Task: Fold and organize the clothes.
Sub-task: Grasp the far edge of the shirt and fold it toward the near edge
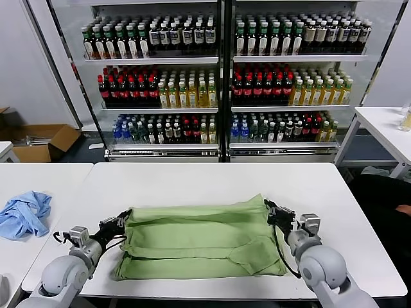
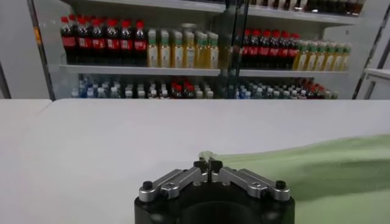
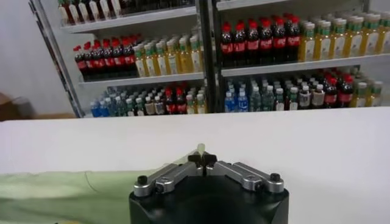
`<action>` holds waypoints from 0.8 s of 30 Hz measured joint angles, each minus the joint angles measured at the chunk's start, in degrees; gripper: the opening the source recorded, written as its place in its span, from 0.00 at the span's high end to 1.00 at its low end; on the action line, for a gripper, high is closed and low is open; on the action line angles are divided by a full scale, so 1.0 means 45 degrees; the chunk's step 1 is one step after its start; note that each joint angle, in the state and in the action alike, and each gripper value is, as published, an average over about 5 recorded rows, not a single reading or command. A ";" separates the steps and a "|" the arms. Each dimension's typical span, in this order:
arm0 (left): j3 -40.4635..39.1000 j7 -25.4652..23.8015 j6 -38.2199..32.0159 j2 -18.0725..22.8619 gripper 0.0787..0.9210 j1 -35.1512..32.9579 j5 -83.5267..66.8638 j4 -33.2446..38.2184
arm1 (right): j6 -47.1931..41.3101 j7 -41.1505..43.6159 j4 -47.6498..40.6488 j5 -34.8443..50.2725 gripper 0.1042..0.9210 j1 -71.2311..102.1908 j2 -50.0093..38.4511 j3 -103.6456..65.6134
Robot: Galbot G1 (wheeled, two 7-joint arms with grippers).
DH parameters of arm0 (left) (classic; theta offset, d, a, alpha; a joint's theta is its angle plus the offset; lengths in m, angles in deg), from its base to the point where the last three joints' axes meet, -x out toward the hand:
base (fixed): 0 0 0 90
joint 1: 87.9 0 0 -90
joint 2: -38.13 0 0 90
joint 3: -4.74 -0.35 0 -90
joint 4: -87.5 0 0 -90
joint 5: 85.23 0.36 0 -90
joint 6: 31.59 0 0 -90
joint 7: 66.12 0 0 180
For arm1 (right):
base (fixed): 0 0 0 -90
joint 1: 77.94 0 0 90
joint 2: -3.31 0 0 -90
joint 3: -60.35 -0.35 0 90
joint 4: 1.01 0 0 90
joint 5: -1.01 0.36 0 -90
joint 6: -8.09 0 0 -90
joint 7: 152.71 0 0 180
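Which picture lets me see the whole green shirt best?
The head view: the green shirt is partly folded, its far edge held up off the white table, with the left end effector and right end effector pinching its far corners. The left wrist view shows only one side of it; the right wrist view shows just an edge.

No text, brand, number or sign can be read anywhere. The bottles (image 1: 192, 96) on the shelves carry labels, but their wording is too small to make out. The green shirt (image 1: 199, 240) shows only a plain side, with no print or lettering.
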 measured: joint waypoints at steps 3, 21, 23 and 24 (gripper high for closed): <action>0.0144 -0.0130 0.0092 -0.0017 0.99 -0.0284 0.0023 0.0190 | -0.0044 -0.0040 0.0401 -0.0044 1.00 0.0437 -0.0097 -0.0233; 0.0956 -0.1116 0.1307 -0.0444 0.99 -0.1290 0.0223 0.1209 | -0.0073 0.0010 0.1795 -0.0665 1.00 0.2590 -0.0214 -0.1145; 0.1028 -0.1251 0.1483 -0.0499 0.99 -0.1336 0.0261 0.1320 | -0.0072 0.0035 0.1808 -0.0740 1.00 0.2713 -0.0221 -0.1230; 0.1068 -0.1321 0.1576 -0.0528 0.99 -0.1363 0.0281 0.1377 | -0.0071 0.0051 0.1810 -0.0778 1.00 0.2774 -0.0223 -0.1267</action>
